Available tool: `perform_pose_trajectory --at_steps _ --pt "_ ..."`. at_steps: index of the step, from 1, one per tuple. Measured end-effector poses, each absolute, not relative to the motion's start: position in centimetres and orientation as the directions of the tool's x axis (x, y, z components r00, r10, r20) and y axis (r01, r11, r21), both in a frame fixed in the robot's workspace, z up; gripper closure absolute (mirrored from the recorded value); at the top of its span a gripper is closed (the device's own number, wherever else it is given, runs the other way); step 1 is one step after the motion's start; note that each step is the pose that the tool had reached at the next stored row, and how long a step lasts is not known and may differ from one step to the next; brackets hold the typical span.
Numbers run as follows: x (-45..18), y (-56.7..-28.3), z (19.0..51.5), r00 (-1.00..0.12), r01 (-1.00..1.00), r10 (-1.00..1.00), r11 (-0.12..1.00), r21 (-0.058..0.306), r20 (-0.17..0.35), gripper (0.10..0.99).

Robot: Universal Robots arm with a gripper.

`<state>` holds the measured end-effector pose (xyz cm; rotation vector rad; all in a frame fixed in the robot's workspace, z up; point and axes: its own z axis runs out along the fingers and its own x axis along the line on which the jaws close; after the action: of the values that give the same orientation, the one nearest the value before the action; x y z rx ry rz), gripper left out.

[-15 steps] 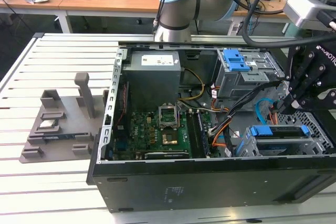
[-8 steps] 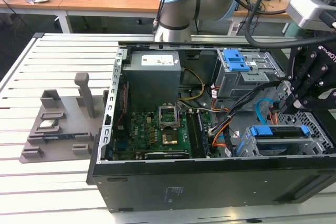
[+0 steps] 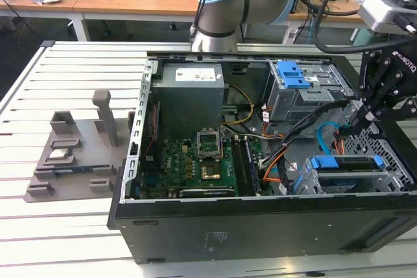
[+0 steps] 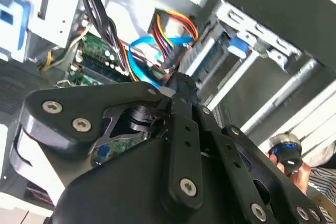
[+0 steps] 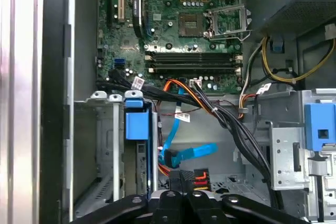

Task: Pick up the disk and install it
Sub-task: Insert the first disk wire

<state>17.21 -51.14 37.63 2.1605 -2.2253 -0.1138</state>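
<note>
Gripper [image 3: 355, 120] (fingers pinched together, holding nothing) hangs beside the caged disk [image 3: 345, 163].

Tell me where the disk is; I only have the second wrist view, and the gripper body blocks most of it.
Observer: In the exterior view, the disk in its blue carrier sits in the grey drive cage at the case's near corner, on the exterior view's right.
Operator: And the gripper?
Observer: The gripper hangs inside the case beside that cage; in the first wrist view it is over the blue cable.
</note>
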Motion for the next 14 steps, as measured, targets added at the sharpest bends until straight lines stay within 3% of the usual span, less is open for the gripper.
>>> perform_pose_trajectory --at_steps 4,6,7,8,14 --pt "17.8 -50.8 36.9 -0.03 -0.996 -0.999 0.029 0.079 -0.02 0.973" --pt "17.8 -50.8 36.9 -0.031 -0.996 -0.999 0.029 0.079 -0.02 0.851" --pt "17.8 -50.8 36.9 -0.031 -0.996 -0.999 0.029 0.079 -0.02 0.851" --pt "17.8 -50.8 36.8 -0.031 -0.996 -0.999 0.029 0.079 -0.02 0.784" --pt "17.8 -50.4 35.7 -0.031 -0.996 -1.0 0.03 0.078 -0.007 0.784"
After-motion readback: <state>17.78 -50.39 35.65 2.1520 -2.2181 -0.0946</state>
